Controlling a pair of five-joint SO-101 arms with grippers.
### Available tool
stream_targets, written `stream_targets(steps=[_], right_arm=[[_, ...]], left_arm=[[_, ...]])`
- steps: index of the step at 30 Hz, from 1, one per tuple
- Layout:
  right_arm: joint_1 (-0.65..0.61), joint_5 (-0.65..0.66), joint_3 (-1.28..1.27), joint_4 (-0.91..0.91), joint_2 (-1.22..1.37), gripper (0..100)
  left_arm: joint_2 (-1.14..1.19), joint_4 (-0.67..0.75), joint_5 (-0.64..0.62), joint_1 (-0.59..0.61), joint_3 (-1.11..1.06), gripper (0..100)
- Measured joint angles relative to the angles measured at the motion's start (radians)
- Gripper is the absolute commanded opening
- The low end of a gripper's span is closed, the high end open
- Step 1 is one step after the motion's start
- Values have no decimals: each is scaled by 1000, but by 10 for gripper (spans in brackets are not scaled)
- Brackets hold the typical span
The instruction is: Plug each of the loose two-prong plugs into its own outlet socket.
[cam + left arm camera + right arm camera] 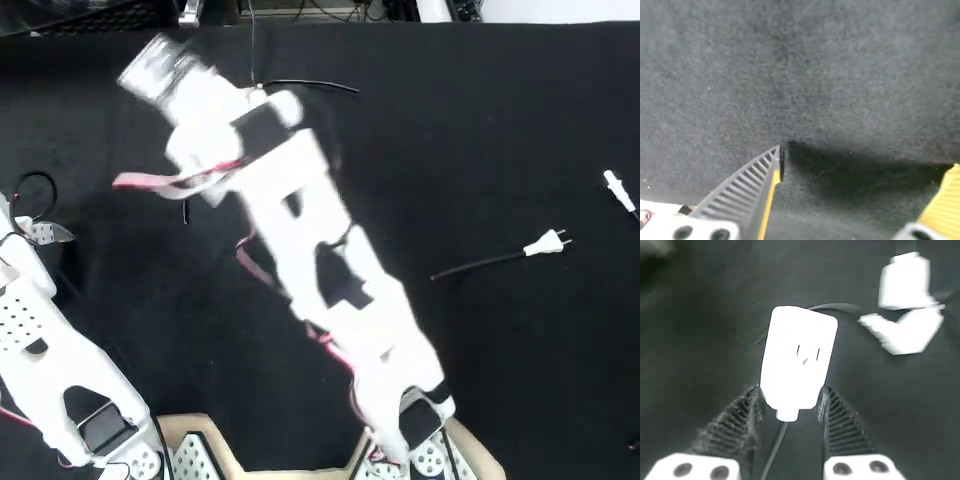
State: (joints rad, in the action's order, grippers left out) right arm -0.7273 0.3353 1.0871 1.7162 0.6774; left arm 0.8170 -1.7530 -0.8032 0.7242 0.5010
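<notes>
One outlet socket (799, 357) sits in right pincer (790, 389); overhead, plug (547, 241) lies loose.

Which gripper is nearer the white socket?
Right. The right gripper holds the socket between its fingers; the left gripper rests open on the bare table, off at its left side.

SETTING: robotics lab bench | EVIDENCE: table draped in black felt cloth (500, 120); white printed arm (330, 270) with exposed wiring (150, 182); second arm (50, 360) at table's edge; corded two-prong plug (545, 242) and outlet socket (797, 360) as workpieces
</notes>
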Motion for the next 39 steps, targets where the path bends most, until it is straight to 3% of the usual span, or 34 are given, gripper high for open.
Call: stream_targets(steps=[4, 7, 13, 20, 24, 36, 39], right_arm=[[-117, 29, -269, 0, -83, 52], [-123, 75, -466, 0, -169, 53], [-9, 132, -813, -18, -299, 58], [109, 311, -1197, -160, -410, 205], [118, 394, -1381, -233, -462, 216], [115, 468, -1444, -272, -555, 220], [61, 453, -1432, -272, -555, 220]], left_arm=[[0, 0, 0, 12, 0, 471], [2, 0, 2, 28, 0, 470], [2, 0, 2, 28, 0, 470], [2, 0, 2, 28, 0, 470], [2, 0, 2, 28, 0, 470], [2, 0, 2, 28, 0, 470], [2, 0, 2, 28, 0, 470]])
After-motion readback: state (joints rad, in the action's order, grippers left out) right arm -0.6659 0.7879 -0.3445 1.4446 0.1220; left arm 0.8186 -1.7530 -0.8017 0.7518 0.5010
